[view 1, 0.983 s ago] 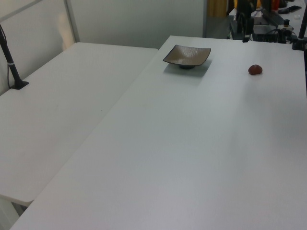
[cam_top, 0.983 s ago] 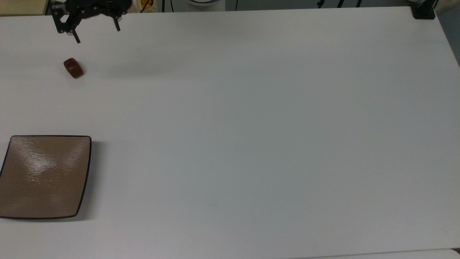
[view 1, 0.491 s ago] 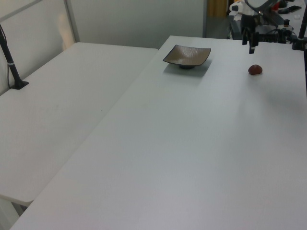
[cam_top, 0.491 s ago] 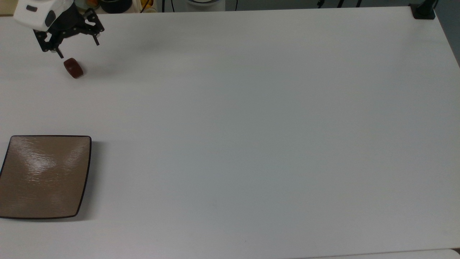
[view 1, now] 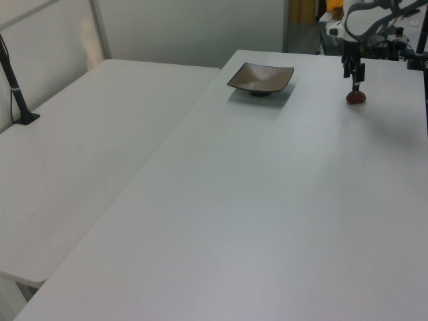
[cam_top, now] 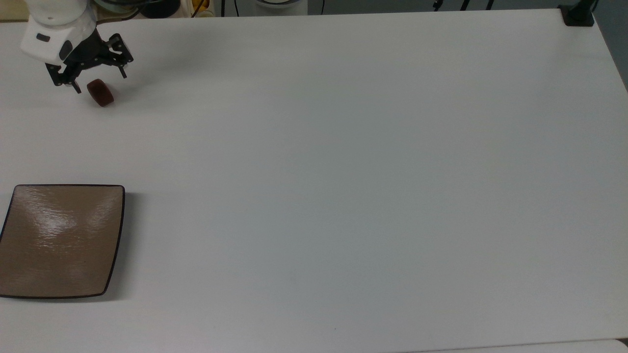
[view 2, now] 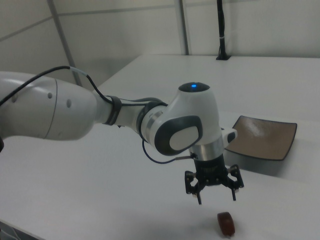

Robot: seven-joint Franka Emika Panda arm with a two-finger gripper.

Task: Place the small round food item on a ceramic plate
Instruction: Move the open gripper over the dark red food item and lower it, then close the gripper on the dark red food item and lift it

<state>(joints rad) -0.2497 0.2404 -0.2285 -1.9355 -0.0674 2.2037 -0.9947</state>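
Spread wide and holding nothing, the end effector (cam_top: 98,82) now sits over the small round food item (cam_top: 100,93), its two black fingertips standing to either side of the piece in the top view. Half a second ago it was a little farther toward the top view's upper edge, and a second ago only its tips poked in at that edge, so the arm has been closing in steadily on the piece. The left view shows the end effector (view 1: 354,75) coming down almost straight above the piece (view 1: 356,97), with a small gap left between the tips and the item. In the right view the end effector (view 2: 215,195) hangs above the piece (view 2: 226,223) and slightly toward the right view's left, not yet level with it. Judging from this, the approach is nearly finished and the grasp not begun: a last descent to bracket the piece, then a closing of the fingers, looks like what comes next.

The item itself is a tiny, glossy, dark reddish-brown chunk, rounded like a short thick disc with a flat face showing. It lies on the white tabletop (cam_top: 343,171), in the same spot as before, untouched. The ceramic plate (cam_top: 61,240), square, tan-brown with a thin dark rim, sits well apart from it toward the top view's lower left, and it carries nothing.
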